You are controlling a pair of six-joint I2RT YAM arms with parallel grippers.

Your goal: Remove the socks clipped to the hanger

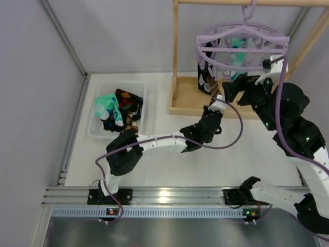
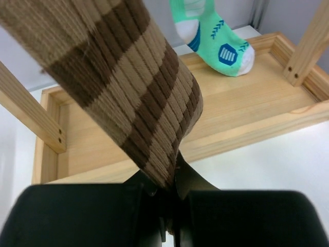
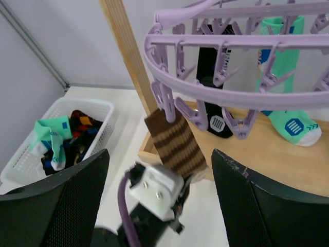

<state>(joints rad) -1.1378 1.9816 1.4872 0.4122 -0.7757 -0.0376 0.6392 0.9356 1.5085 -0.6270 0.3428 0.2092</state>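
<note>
bench: white and matte point(image 1: 169, 164), it runs back to both walls in your top view.
left wall: plain pale-grey panel point(image 1: 31, 103).
back wall: same pale grey point(image 1: 128, 31); it meets the left wall at an aluminium post point(image 1: 64, 38).
near edge: aluminium rail point(image 1: 169, 190) across the full width, with a brushed metal sheet point(image 1: 154, 231) below it.
rack: pale wood frame point(image 1: 176, 51), with uprights on a shallow tray base point(image 1: 185, 109) at the back of the bench.
light: even, with soft shadows; you get one bright glare spot point(image 1: 163, 196) on the rail.

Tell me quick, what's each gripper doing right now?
Left gripper: closed on the brown sock.
Right gripper: open, holding nothing.
</note>
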